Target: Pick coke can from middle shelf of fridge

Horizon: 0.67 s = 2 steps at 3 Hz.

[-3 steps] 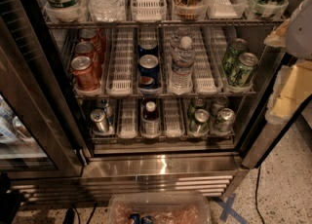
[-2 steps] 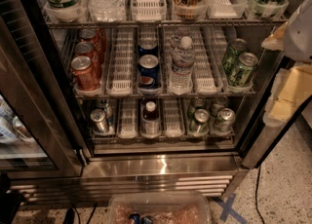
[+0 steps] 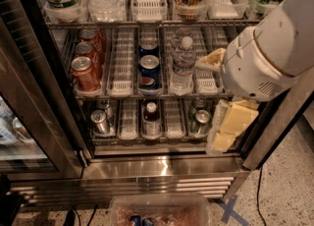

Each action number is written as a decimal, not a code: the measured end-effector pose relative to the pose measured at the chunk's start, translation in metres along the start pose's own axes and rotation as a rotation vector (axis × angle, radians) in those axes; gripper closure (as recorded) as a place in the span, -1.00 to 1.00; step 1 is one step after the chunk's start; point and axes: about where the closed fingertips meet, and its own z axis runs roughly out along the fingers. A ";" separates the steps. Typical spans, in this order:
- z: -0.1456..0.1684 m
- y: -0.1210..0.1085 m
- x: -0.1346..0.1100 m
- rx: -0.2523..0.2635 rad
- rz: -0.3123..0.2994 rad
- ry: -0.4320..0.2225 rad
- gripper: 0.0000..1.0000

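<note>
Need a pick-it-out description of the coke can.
In the fridge, middle shelf, leftmost lane: the coke can stands frontmost. It is red with a silver top, unlike the blue Pepsi can two lanes right; the gripper hovers at the shelf's right end.

the scene is lit dimly and warmly. the white lane trays of the top shelf [image 3: 120,80] are rendered brightest, and a soft glare is carried along the steel base of the fridge [image 3: 162,167]. the door frame at left is left in deep shadow. the gripper [image 3: 223,107], at the right before the shelves, is lit pale yellow, and the arm [image 3: 274,38] above it is shaded on its underside.
</note>
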 end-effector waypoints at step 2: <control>-0.017 0.000 0.042 0.005 0.007 -0.009 -1.00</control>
